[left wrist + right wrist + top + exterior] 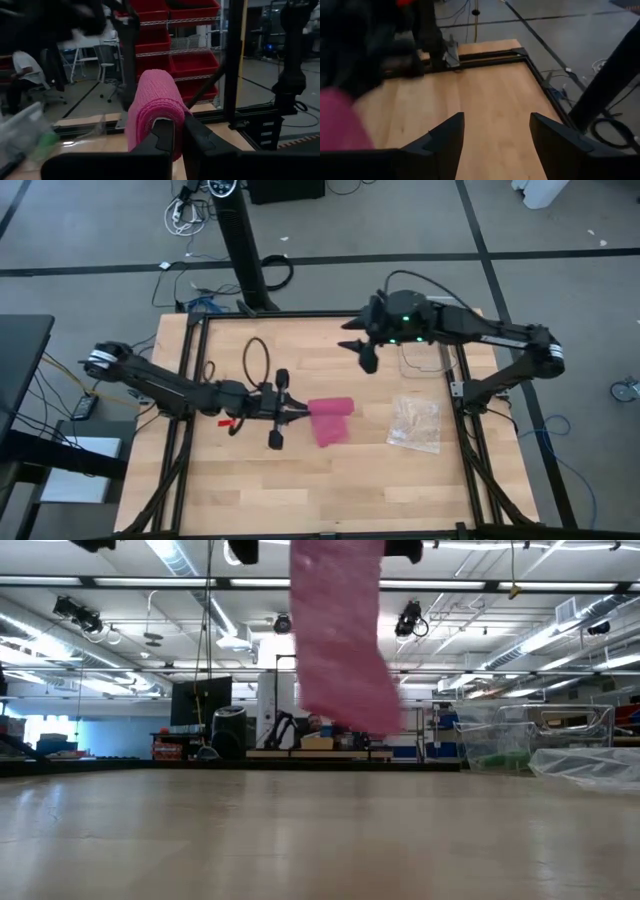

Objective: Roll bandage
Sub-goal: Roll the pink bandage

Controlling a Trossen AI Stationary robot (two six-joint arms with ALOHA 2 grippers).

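The magenta-pink bandage [333,421] is held off the table in my left gripper [304,413], near the table's middle. In the low view the bandage [338,640] hangs as a broad strip. In the left wrist view it [150,100] is a wound roll, seen end-on at the fingers. My left gripper [179,125] is shut on it. My right gripper [366,352] is open and empty above the far half of the table; its fingers stand apart in the right wrist view [496,134], where the bandage [337,122] shows at the edge. My left gripper pinches the bandage between its two fingers [165,137] at the left end of the roll. The fingers come level from the table's left. The bandage hangs below the hold, its lower end [375,720] clear of the table; how many layers are pinched I cannot tell.
A clear crinkly plastic bag [415,423] lies on the table to the right of the bandage; it also shows in the low view [590,762] and in the left wrist view [22,131]. A black cable loop [255,360] lies at the far left. Black frame rails [462,395] border the table.
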